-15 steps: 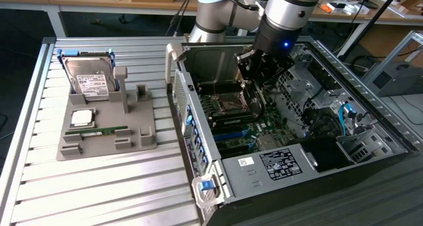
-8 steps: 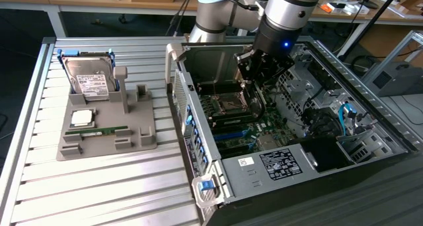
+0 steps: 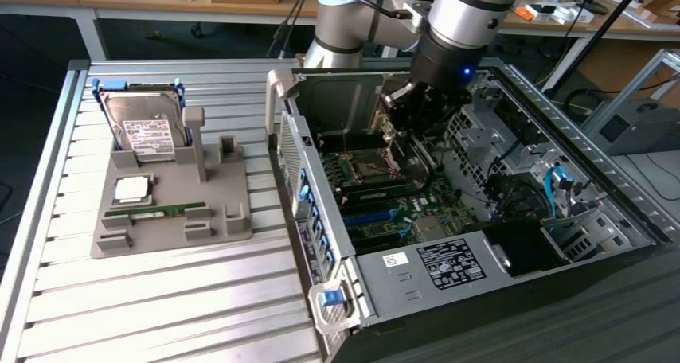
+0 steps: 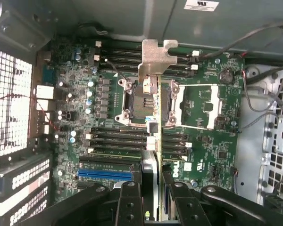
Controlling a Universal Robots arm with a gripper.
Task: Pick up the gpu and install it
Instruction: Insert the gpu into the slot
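The gpu point(image 4: 154, 61) is a thin card that I see edge-on in the wrist view, with its silver end bracket at the far end. My gripper point(image 4: 154, 189) is shut on it, one black finger on each side. In the exterior view the gripper point(image 3: 412, 112) hangs inside the open computer case point(image 3: 318, 299), and the gpu point(image 3: 396, 146) points down from it over the green motherboard point(image 3: 425, 200). The card hovers above the CPU socket point(image 4: 132, 101) area and does not sit in any slot.
A grey holder point(image 3: 218, 220) on the slatted table at the exterior view's left carries a silver hard drive point(image 3: 143, 124), a CPU chip point(image 3: 130, 189) and a green RAM stick point(image 3: 158, 212). A blue slot point(image 4: 104, 173), cables point(image 4: 264, 89) and case walls surround the card.
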